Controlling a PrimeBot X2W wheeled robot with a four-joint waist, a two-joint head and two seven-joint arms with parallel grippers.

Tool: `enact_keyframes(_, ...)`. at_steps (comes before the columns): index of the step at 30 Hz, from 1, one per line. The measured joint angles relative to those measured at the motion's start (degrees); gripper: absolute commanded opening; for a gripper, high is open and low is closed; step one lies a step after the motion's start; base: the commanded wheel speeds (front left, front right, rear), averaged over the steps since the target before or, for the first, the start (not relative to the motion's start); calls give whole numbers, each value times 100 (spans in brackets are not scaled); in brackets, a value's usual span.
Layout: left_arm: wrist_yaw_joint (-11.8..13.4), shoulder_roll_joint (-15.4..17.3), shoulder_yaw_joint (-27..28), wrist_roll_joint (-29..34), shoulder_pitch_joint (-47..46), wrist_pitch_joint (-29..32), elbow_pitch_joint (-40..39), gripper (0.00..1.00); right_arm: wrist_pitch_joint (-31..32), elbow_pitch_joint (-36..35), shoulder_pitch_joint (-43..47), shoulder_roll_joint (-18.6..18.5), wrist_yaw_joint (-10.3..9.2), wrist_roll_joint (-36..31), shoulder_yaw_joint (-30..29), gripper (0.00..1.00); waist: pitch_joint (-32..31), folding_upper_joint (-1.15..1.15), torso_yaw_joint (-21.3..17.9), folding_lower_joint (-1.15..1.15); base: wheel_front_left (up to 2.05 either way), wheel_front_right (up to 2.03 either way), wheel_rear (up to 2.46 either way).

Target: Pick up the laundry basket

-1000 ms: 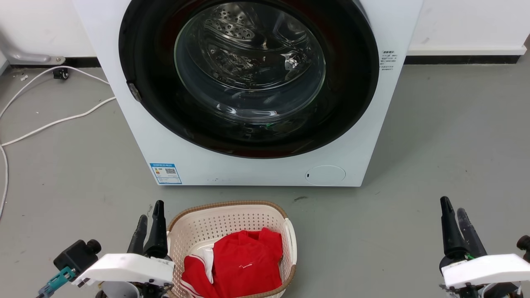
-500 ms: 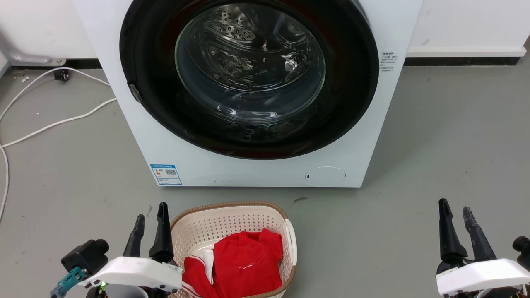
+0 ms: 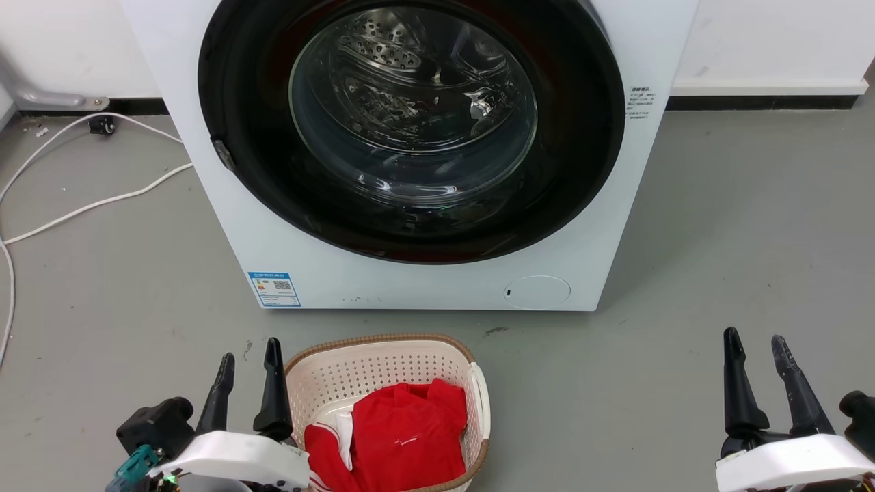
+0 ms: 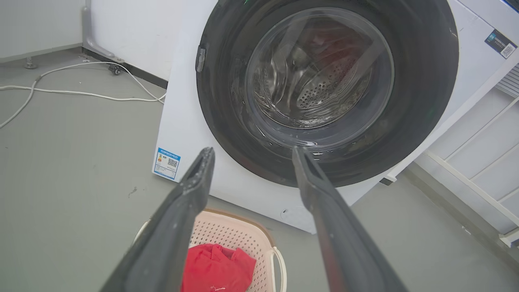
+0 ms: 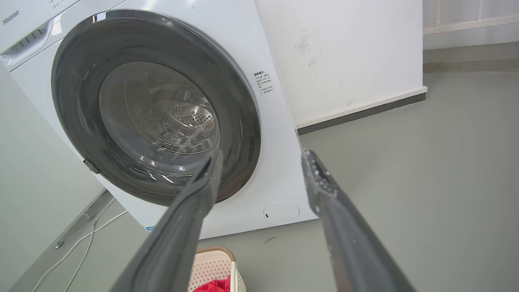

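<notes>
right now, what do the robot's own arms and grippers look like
The left gripper and right gripper each have two long, dark, tapering fingers with pointed tips, rising from a glossy white shell. Beside the left one sits a black block with a teal connector and a small green light. The right wrist view shows pale specks on one finger.

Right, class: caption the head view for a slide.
Open left gripper beside the laundry basket of red clothing; open right gripper apart; washing machine behind.
</notes>
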Motion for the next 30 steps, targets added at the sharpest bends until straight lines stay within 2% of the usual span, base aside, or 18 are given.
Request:
enact_keyframes(9,60,5,-12,511,78,-130,-48,100,-143,-93,114,-1,0,-582,-12,100,-20,0,9,0,0,0,0)
enact_keyframes(30,10,-10,10,1481,218,-403,-51,100,-400,-278,312,-2,0,-1653,-5,100,-74,0,54,0,0,0,0)
